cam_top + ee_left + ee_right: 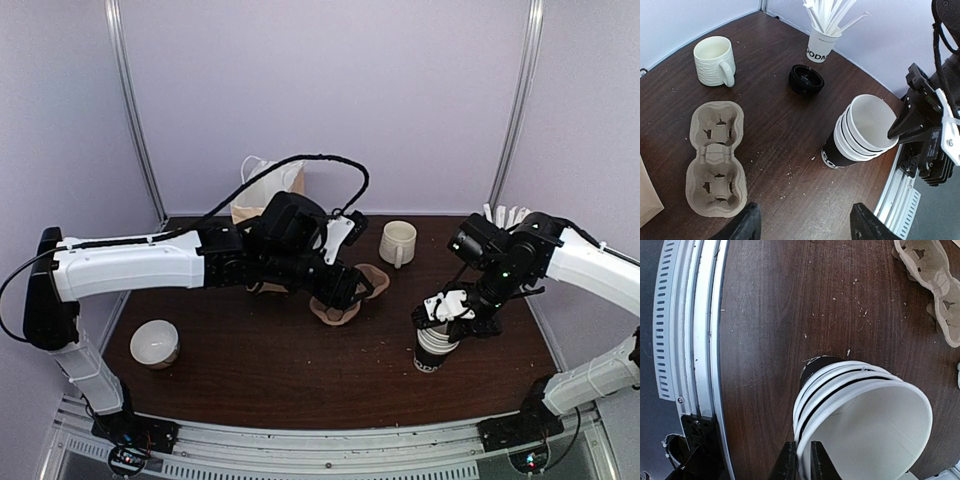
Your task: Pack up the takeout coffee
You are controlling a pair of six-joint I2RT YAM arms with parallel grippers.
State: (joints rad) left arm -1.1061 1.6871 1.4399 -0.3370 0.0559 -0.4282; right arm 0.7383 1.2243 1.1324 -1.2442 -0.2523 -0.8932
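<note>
We are pinching cup (875, 435) rim in right gripper (801, 446), lower centre, to move whole stack (815, 371) | left gripper (805, 221) hanging wide, empty, over carrier (715, 165)

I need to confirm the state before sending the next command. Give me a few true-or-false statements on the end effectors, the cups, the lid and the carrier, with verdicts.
1. The right end effector pinches the rim of the top cup in the nested stack. True.
2. The cup carrier holds a cup. False: both its wells are empty.
3. The left end effector is open and holds nothing. True.
4. A black lid sits on the top cup. False: that cup is uncovered, and the lid lies near the cup of sticks.
5. The white mug lies on its side. False: it stands upright.
</note>
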